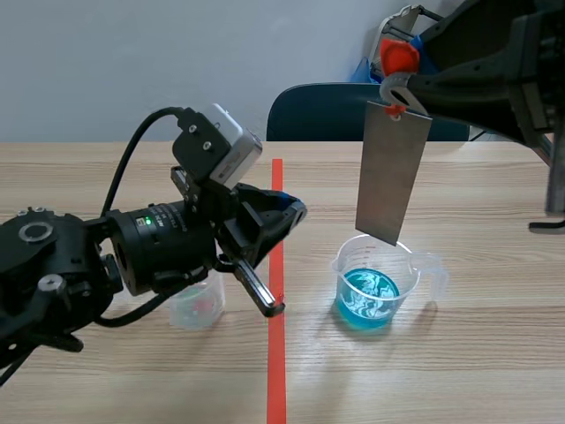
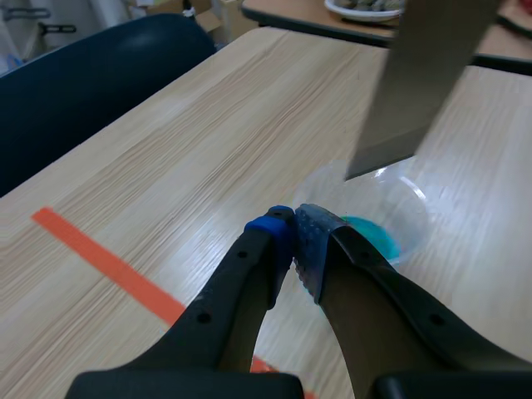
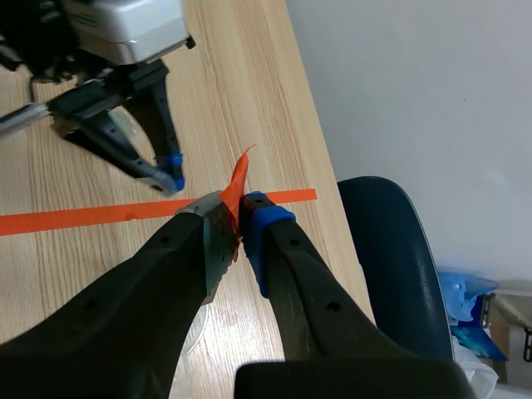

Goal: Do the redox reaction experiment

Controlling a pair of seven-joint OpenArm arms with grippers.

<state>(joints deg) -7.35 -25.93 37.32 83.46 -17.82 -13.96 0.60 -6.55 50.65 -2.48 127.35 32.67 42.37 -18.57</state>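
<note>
Starting at the left with the left gripper, low over the table: jaws fully closed, pads touching, holding nothing. Just under that arm, partly hidden, a small clear cup with something reddish inside; cannot tell what. Leave this arm where it is, well apart from the beaker.

Moving right past the tape line: a clear beaker of blue liquid, upright on the table. Directly above it, a grey metal plate hanging from an orange tag, lower edge about level with the rim, probably not yet in the liquid. At the far right, the right gripper, jaws pinched tight on that tag.

For a good dip: lower straight and slowly, keep the plate centred, avoid knocking the beaker wall, hold the pinch firm.
</note>
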